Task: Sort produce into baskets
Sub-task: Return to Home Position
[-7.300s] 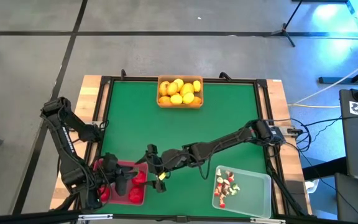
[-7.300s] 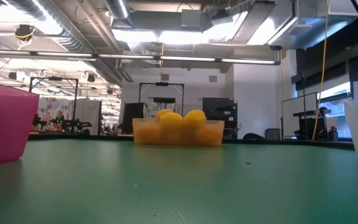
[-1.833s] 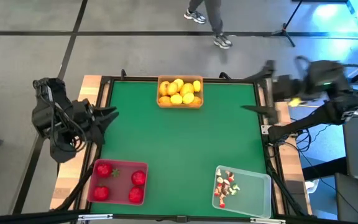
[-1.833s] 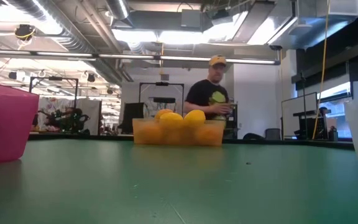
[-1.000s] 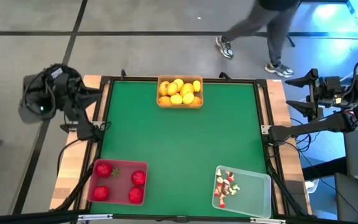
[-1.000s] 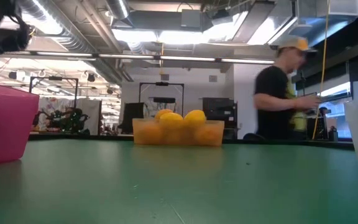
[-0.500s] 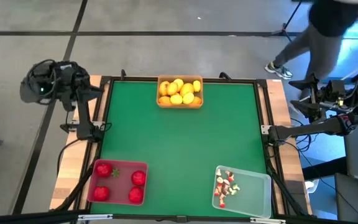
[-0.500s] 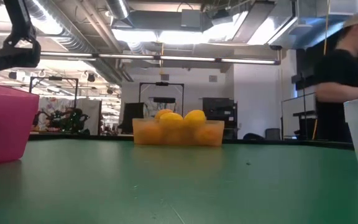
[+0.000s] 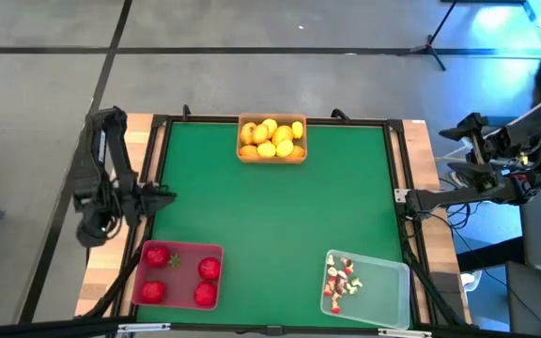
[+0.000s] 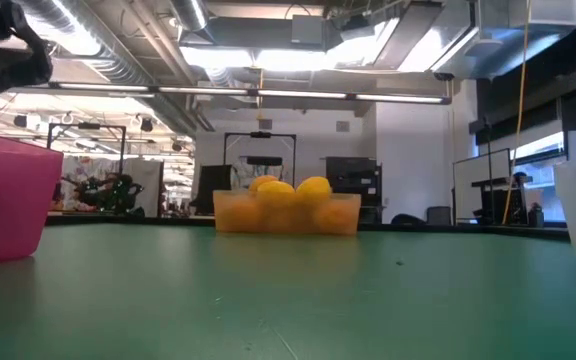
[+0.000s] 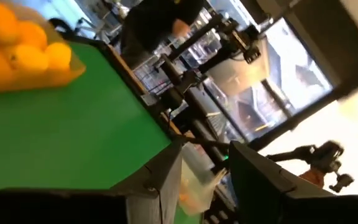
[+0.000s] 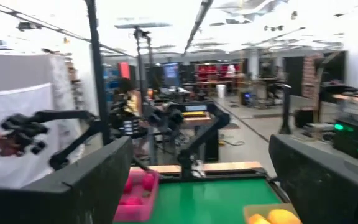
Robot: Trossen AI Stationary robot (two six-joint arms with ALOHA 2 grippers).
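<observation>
The orange-tan basket (image 9: pixel 271 140) of yellow and orange fruits stands at the far edge and also shows in the low view (image 10: pixel 286 213). At the near left is the red basket (image 9: pixel 178 274) with red round fruits. The clear basket (image 9: pixel 365 287) at the near right holds small whitish-and-red bits. My left gripper (image 9: pixel 162 194) is at the table's left edge, level, pointing across the table; its fingers (image 11: pixel 157 183) stand a little apart with nothing between them. My right gripper (image 9: pixel 459 148) hangs beyond the right edge, wide open (image 12: pixel 197 155) and empty.
A black frame (image 9: pixel 397 197) runs round the green mat (image 9: pixel 270 216), whose middle is bare. Cables and a stand lie on the floor beyond the right edge. The room behind the table holds racks and other arms.
My left gripper has risen and pulled back from over the red basket to the table's left edge. It has rolled and now points level across the table at the left rim. A person walking behind the table has gone almost out of the high view to the right.
</observation>
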